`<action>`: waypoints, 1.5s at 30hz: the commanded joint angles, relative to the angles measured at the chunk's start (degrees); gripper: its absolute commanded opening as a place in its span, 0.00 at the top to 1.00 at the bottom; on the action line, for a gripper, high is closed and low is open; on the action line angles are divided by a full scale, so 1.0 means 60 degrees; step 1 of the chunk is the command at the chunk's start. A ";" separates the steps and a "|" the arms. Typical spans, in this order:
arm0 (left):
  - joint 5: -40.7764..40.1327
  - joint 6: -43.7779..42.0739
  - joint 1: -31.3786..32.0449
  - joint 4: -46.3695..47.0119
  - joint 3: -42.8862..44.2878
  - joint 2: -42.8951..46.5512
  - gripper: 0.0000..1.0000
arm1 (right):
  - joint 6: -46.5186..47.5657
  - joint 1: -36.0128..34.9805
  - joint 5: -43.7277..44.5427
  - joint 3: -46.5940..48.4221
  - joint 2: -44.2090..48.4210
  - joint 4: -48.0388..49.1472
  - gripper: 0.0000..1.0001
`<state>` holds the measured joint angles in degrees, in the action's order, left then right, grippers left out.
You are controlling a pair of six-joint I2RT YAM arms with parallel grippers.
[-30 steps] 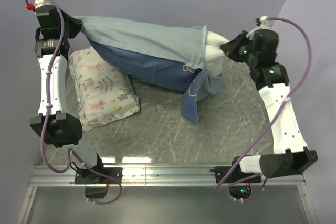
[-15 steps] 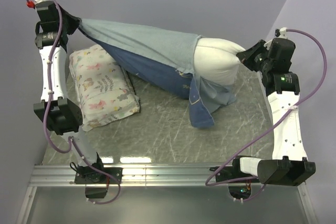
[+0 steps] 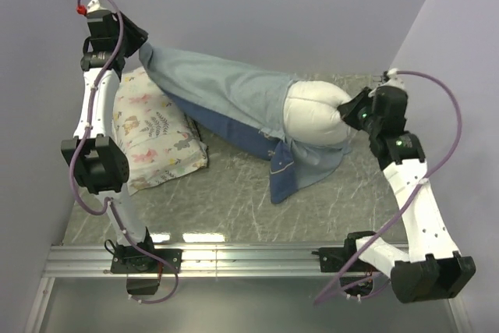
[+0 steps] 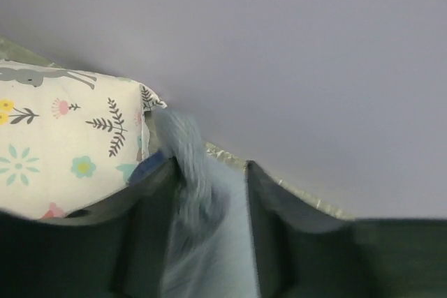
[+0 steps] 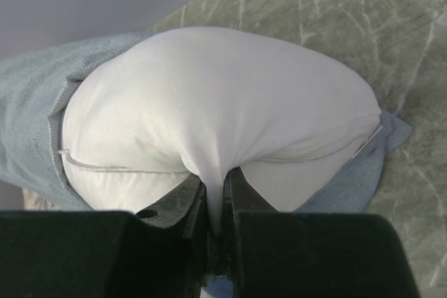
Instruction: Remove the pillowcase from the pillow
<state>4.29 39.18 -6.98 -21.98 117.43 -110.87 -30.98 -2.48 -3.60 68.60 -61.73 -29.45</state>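
The pillowcase is going slack: we are opening our left gripper off its end, our right gripper is pinching the half-bared pillow; regrasp likely.

White pillow half out of the blue pillowcase, bare end in the right pincer
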 commanded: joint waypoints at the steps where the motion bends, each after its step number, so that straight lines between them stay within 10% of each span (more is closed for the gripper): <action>1: -0.0554 -0.0494 0.0372 0.0442 0.0307 0.0825 0.43 | 0.0300 -0.1312 0.0788 -0.0722 0.0664 0.1816 1.00; 5: -0.1855 -0.0919 0.1104 -0.0319 0.0278 0.1601 0.15 | 0.0052 -0.2163 0.0630 -0.2026 0.1133 0.2637 1.00; 24: -0.2542 -0.0262 0.9948 0.1713 -0.7630 0.5281 0.01 | -0.0080 -0.5445 0.0585 -0.6334 0.2101 0.4967 1.00; 42: -0.6472 0.3255 1.1345 0.1714 -0.7545 0.3171 0.01 | 0.0227 -0.6632 0.0936 -0.7272 0.3125 0.5392 1.00; 45: -0.6283 0.3066 1.1345 0.1904 -0.7355 0.2908 0.19 | 0.0314 -0.6749 0.0805 -0.7375 0.3433 0.5377 1.00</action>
<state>-30.22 55.77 61.45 -12.05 70.41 -91.44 -29.58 -40.86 5.08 24.53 -43.05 -1.28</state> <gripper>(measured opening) 0.871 0.125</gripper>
